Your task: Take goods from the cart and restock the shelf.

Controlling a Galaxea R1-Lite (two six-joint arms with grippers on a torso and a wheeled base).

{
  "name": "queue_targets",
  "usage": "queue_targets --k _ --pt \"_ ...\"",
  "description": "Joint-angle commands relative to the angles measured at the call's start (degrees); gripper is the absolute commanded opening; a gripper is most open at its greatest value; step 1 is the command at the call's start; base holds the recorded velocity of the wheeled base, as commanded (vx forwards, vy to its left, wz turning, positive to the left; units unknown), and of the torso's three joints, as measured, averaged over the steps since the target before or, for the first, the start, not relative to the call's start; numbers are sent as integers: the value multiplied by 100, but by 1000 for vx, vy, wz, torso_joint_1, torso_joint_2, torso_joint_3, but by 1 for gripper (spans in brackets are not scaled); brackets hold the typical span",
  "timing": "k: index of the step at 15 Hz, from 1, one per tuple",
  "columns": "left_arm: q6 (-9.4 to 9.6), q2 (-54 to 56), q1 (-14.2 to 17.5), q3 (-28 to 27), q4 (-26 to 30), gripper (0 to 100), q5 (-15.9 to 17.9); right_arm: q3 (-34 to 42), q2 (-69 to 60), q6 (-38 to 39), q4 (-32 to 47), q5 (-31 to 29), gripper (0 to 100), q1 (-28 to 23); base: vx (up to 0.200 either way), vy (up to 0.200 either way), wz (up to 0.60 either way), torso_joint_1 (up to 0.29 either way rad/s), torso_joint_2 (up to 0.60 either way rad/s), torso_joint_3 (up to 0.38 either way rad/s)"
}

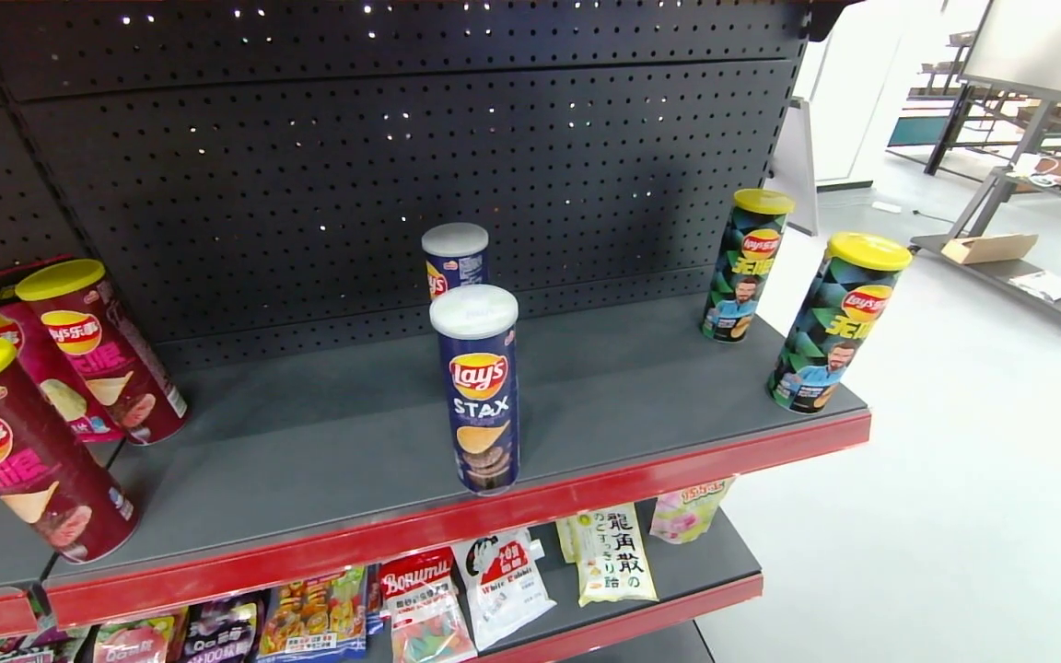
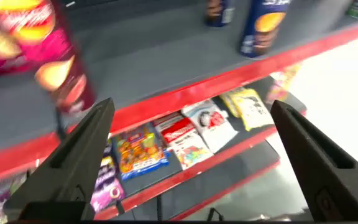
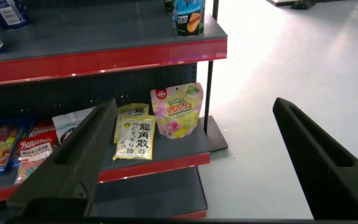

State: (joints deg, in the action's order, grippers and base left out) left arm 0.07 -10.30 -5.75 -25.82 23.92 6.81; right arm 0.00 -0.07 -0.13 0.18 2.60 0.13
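1. Two blue cans [image 1: 480, 387] stand front-to-back mid shelf [image 1: 309, 433], labels out for shoppers; gaps either side.
2. Both spread wide, empty: left end effector [image 2: 192, 106], right end effector [image 3: 196, 102], low by snack bags [image 3: 138, 134], prob. ready for a pick.

Before me the shelf [image 1: 309, 442] holds a blue can [image 1: 480, 391] near its front edge, a second blue can [image 1: 455, 258] behind it. Two green cans [image 1: 834, 322] stand at my right, red cans [image 1: 19, 451] at my left; snack bags [image 1: 503, 580] lie below.
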Motion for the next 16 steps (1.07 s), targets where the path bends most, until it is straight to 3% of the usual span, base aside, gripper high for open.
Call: queue_targets --k 1,3,9,11,14,16 --pt "-42 239 13 112 -36 100 -75 0 7 -4 -1 4 100 4 0 0 0 0 0 0" --pt "-113 116 22 156 -142 100 -233 0 7 5 -1 -5 100 4 0 0 0 0 0 0" --pt "-104 -25 22 297 -335 100 -585 0 7 -4 -1 4 100 4 0 0 600 3 0 2" --pt "-104 -25 39 270 -335 100 -611 0 7 -4 -1 4 100 4 0 0 0 0 0 0" --pt "-104 107 66 95 -274 100 -1332 -9 42 -4 8 4 100 13 0 0 0 0 0 0" --pt "-139 222 74 77 -80 100 -1437 -9 60 -4 -1 4 100 22 0 0 0 0 0 0"
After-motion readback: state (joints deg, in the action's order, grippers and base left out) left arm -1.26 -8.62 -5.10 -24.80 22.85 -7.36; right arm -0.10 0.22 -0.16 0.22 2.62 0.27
